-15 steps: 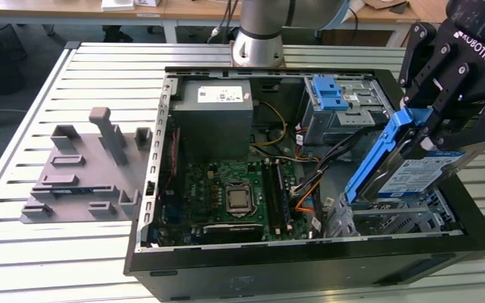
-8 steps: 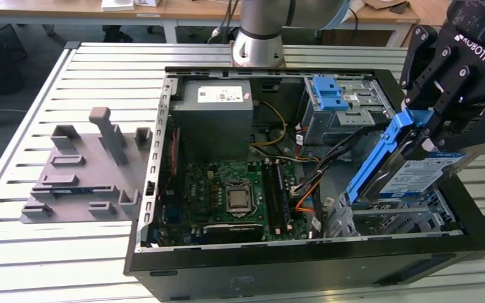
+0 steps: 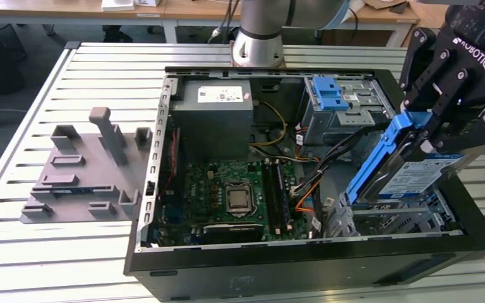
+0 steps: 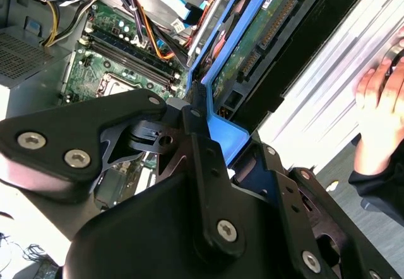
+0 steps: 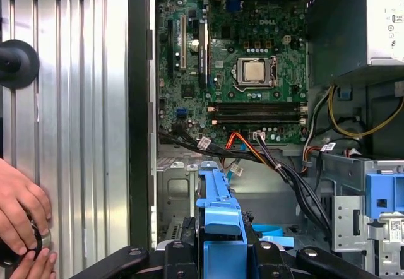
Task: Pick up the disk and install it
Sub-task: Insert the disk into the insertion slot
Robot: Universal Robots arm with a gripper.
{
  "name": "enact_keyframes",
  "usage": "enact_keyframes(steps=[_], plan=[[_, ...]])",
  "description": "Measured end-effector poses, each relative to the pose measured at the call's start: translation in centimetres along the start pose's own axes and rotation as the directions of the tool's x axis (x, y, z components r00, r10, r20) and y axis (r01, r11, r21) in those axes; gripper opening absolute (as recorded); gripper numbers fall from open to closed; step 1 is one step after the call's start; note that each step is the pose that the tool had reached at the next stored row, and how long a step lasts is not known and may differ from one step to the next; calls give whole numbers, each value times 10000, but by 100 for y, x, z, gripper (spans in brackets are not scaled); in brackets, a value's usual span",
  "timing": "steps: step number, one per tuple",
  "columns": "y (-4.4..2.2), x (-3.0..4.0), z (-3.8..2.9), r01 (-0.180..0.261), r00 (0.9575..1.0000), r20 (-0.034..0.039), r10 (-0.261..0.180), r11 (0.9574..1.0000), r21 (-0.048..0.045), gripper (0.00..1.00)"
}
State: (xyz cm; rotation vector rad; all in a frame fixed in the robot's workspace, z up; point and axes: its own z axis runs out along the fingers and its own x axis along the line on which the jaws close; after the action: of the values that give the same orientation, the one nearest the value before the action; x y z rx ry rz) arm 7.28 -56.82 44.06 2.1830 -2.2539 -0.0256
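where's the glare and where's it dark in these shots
Exterior view: even light, the table slats gleam pale, the computer case's inside is shadowed. Second wrist view: the slats beside the disk wash out near white, and the gripper reads almost as a silhouette. First wrist view: streaky glare on the slats, motherboard evenly lit.

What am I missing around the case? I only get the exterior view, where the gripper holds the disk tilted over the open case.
Observer: A person's hand is at the slatted table, just outside the case wall. It shows in both wrist views.
Operator: And the face of the disk turned away from me?
Observer: In the second wrist view the disk shows a green circuit board with a black connector, framed by its blue rail.
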Motion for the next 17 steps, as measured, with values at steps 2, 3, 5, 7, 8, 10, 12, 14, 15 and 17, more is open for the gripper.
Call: enact_keyframes(steps=[2,3,5,7,8,10,12,14,15,17], plan=[[-2,0,7,0,10000,-1,0,10000,0,36],[-3,0,12,1,10000,-1,-1,10000,0,36],[-7,0,20,0,10000,-1,0,10000,0,36],[-8,0,29,0,10000,-1,0,10000,0,36],[-8,0,33,0,10000,-1,0,10000,0,36],[-8,0,42,0,10000,-1,0,10000,0,36],[-8,0,51,0,10000,-1,0,10000,0,36],[-8,0,58,0,10000,-1,0,10000,0,36],[-9,0,62,0,10000,-1,0,10000,0,36],[-9,0,69,1,10000,-1,-1,10000,0,36]])
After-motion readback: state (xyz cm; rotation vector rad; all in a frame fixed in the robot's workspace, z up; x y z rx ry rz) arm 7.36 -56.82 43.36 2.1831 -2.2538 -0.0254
